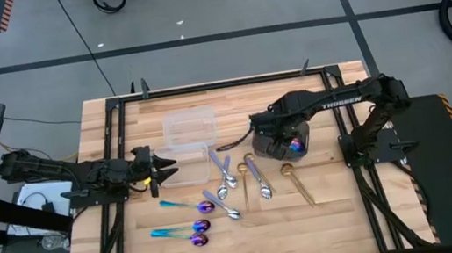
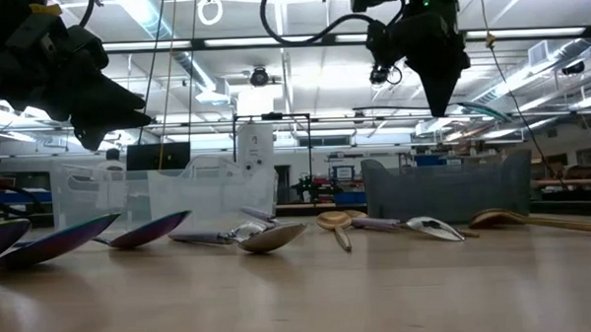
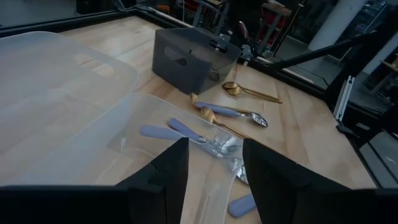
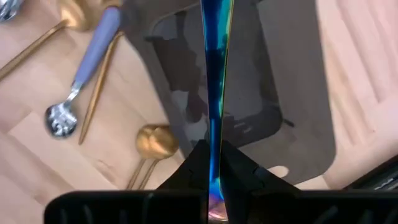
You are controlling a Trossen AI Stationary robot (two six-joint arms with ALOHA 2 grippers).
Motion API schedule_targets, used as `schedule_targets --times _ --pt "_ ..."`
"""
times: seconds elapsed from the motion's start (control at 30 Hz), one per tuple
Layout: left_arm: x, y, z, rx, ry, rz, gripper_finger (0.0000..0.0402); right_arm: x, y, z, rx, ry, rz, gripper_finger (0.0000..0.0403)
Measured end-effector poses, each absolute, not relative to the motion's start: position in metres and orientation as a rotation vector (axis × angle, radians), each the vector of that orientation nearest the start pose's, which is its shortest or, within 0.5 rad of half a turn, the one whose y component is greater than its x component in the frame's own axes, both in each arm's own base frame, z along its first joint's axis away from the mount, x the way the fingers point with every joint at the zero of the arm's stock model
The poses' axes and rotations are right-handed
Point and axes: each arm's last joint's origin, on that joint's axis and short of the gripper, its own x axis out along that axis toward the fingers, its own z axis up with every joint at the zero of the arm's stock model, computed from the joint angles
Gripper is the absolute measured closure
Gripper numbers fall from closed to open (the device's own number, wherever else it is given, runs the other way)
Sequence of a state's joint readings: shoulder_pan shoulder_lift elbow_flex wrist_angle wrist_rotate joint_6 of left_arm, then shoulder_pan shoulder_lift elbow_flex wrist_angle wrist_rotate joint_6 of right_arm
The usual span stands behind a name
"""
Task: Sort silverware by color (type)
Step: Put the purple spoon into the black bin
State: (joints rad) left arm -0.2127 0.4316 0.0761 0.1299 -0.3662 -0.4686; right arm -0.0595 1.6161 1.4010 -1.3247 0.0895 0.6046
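Note:
My right gripper (image 1: 286,143) hovers over the dark grey bin (image 1: 275,148), shut on an iridescent blue-purple spoon (image 4: 214,74); its teal handle (image 2: 483,109) sticks out sideways in the low view. My left gripper (image 1: 159,167) is open above the clear plastic containers (image 3: 93,137), touching nothing. On the wood lie more iridescent spoons (image 1: 186,207) (image 1: 183,232), silver spoons with lavender handles (image 1: 223,168) (image 1: 258,180) and gold spoons (image 1: 298,183) (image 1: 245,177). My right gripper pinches the iridescent spoon between its two fingers (image 4: 198,163), close to the purple bowl end (image 4: 215,208). The fingers point down from above and lie across the spoon. The spoon is lifted clear over the bin, about level, with the teal handle (image 4: 216,37) reaching away from the fingers.
A clear container (image 1: 189,130) stands at the far middle of the table, left of the grey bin (image 3: 189,59). A second clear container (image 3: 50,87) shows under my left gripper. A black frame (image 1: 113,142) borders the table. Bare wood lies toward the near edge (image 1: 329,227).

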Motion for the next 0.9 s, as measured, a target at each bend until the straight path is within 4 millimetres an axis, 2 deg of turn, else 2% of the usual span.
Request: schedule_targets --times 0.3,0.5,0.9 --pt "0.122 -0.016 0.163 -0.417 0.183 0.204 0.0241 0.285 -0.04 0.276 0.463 1.432 -0.632 0.0378" --pt "0.122 -0.016 0.163 -0.417 0.184 0.204 0.0241 0.281 -0.048 0.256 0.457 1.459 -0.643 0.0378" --pt "0.122 -0.016 0.162 -0.414 0.19 0.205 0.0241 0.28 -0.057 0.235 0.456 1.432 -0.65 0.0378"
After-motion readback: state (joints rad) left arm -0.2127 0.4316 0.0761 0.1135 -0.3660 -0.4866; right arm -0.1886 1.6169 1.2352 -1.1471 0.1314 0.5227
